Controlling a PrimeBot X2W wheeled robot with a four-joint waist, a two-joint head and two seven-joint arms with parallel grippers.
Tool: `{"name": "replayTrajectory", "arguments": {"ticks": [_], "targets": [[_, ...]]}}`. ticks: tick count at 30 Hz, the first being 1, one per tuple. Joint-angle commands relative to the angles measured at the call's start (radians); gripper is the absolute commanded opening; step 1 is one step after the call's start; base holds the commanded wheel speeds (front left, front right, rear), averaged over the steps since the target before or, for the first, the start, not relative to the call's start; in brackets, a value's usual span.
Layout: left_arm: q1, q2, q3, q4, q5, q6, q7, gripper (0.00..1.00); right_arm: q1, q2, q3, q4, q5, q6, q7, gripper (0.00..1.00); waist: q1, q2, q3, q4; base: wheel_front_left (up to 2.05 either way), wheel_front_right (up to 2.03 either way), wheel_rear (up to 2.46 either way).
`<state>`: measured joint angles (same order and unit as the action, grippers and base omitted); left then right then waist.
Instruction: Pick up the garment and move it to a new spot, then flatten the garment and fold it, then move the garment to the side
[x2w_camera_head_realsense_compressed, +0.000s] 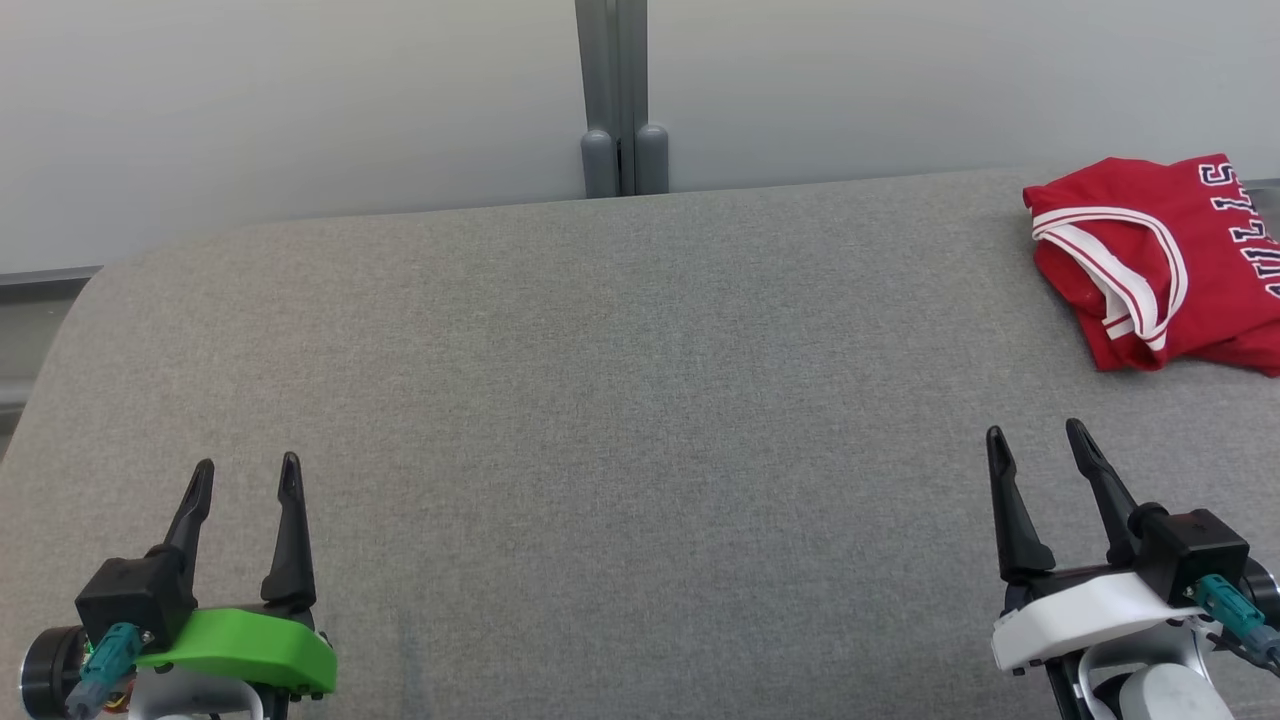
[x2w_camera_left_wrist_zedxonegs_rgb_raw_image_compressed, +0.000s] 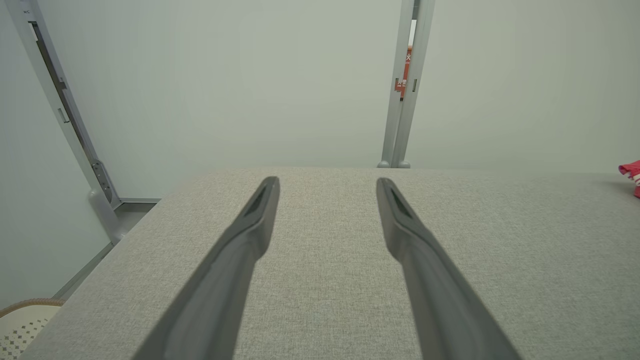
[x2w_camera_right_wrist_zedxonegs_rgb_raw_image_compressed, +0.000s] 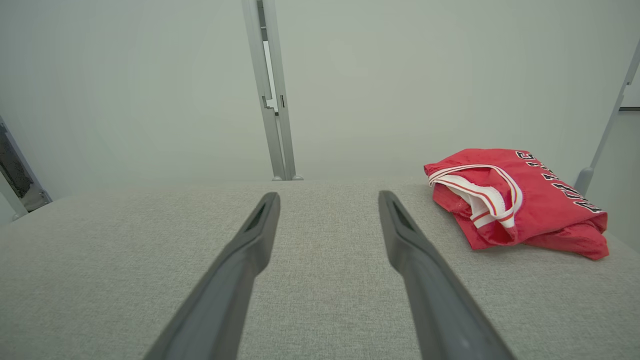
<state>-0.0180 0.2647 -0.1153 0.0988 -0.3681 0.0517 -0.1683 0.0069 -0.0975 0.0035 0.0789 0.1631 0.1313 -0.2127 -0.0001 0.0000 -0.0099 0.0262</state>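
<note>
A pale perforated basket with a woven tan rim peeks in at the lower left of the left wrist view; its contents cannot be made out. The loosely folded red jersey garment, trimmed in white-and-red stripes with dark white-edged letters, lies on the grey fabric-covered desk at the head view's upper right. The left tool at lower left and the right tool at lower right are both released, grasping nothing

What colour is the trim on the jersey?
White with thin red stripes, on a red jersey; clearest in the right wrist view.
</note>
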Motion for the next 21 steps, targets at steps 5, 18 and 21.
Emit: {"name": "replayTrajectory", "arguments": {"ticks": [5,18,21], "targets": [[0.011,0.011,-0.001,-0.003,-0.011,0.002,0.004,1.00,0.002,0.004,0.002,0.008,-0.011,-0.001,0.004,1.00,0.0001,0.0000,0.003,-0.002,0.00,0.00,0.00],[0.013,-0.029,-0.014,0.053,-0.029,0.003,0.016,0.00,0.018,0.016,0.008,0.060,0.023,0.000,0.007,0.00,0.0001,0.0000,0.005,-0.001,0.00,0.00,0.00],[0.007,-0.037,-0.002,0.058,-0.082,-0.005,0.028,0.00,0.012,0.017,0.003,0.064,0.086,0.000,0.021,0.00,0.0001,0.0000,0.006,-0.001,0.00,0.00,0.00]]}}
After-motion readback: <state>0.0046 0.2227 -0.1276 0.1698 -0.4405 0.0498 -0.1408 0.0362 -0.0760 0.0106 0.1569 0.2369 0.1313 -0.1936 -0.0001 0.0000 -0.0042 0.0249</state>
